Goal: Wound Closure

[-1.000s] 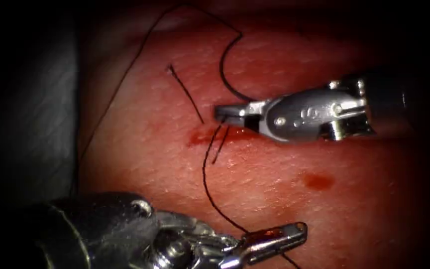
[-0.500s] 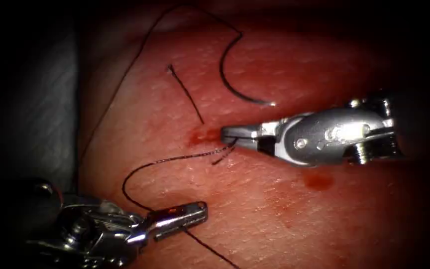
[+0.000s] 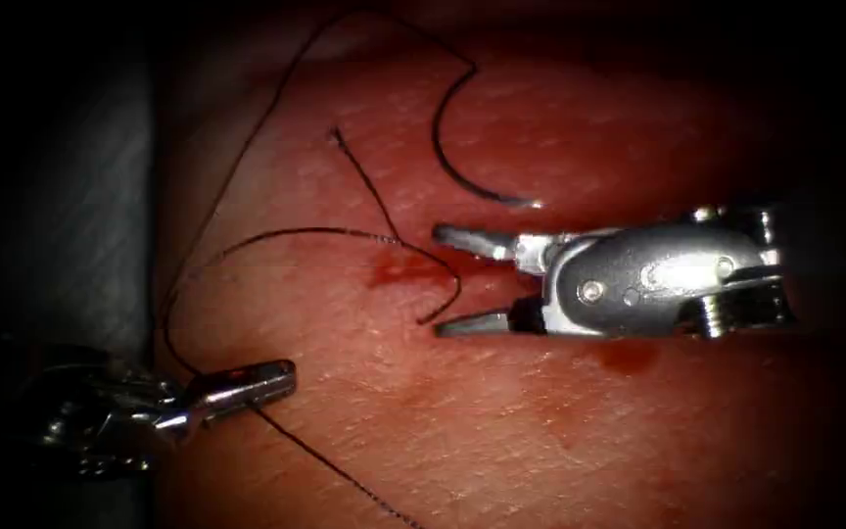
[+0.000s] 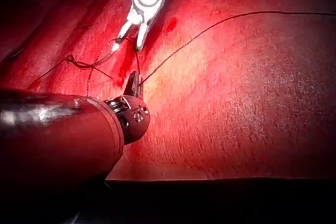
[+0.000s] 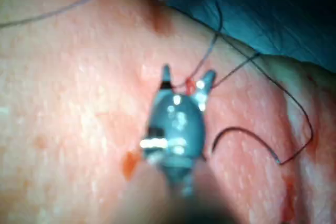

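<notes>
Since earlier: left tool moved left, jaws pinching slack thread | right tool jaws had spread, empty, straddling the cut | needle lay free on tissue, behind the cut.

Needle lies loose on the tissue, thread held in the left jaws.

Endoscope looks down from above and in front; 2 wrist views sit close, sharing the tissue.
</notes>
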You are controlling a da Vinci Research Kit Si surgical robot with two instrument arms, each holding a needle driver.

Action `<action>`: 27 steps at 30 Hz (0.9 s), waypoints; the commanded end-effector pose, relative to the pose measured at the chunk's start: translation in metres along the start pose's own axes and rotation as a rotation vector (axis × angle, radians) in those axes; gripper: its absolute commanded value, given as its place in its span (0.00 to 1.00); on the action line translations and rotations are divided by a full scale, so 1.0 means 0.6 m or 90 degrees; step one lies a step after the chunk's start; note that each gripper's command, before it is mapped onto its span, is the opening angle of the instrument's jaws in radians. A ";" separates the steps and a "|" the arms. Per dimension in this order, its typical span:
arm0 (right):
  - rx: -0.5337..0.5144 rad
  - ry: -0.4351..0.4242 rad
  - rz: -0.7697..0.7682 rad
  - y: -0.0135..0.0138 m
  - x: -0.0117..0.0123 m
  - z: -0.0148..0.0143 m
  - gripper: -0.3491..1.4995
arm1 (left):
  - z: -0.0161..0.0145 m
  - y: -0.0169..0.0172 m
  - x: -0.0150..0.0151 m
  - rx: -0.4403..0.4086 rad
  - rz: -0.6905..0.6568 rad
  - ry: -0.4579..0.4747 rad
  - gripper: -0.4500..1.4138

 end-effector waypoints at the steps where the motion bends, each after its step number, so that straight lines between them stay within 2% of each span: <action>1: 0.004 0.000 0.006 -0.0017 -0.0007 0.0009 0.86 | 0.0006 0.0009 0.0001 0.000 0.006 -0.001 0.00; 6: 0.014 0.005 0.025 -0.0012 -0.0011 -0.0014 0.89 | 0.0003 0.0007 0.0004 0.000 0.021 -0.014 0.00; 8: 0.019 0.007 0.028 -0.0007 -0.0011 -0.0026 0.85 | 0.0004 0.0009 0.0004 0.000 0.025 -0.012 0.00; 9: 0.021 0.009 0.030 -0.0001 -0.0010 -0.0034 0.76 | 0.0005 0.0010 0.0005 0.001 0.026 -0.012 0.00; 10: 0.017 0.017 0.033 0.0004 -0.0010 -0.0040 0.61 | 0.0006 0.0012 0.0006 0.001 0.027 -0.011 0.00; 12: 0.008 0.035 0.041 0.0017 -0.0008 -0.0051 0.07 | 0.0008 0.0016 0.0009 0.000 0.029 -0.006 0.00; 13: 0.001 0.045 0.043 0.0027 -0.0007 -0.0054 0.00 | 0.0009 0.0017 0.0010 0.000 0.029 -0.006 0.00; 18: -0.043 0.042 0.010 0.0061 -0.0004 -0.0043 0.00 | 0.0016 0.0016 0.0009 -0.014 0.030 0.028 0.00; 22: -0.067 0.028 -0.022 0.0078 -0.0012 -0.0004 0.00 | 0.0021 0.0017 0.0004 -0.044 0.032 0.064 0.00; 27: -0.043 0.014 -0.036 0.0076 -0.0028 0.0046 0.00 | 0.0032 0.0019 -0.0002 -0.048 0.026 0.078 0.00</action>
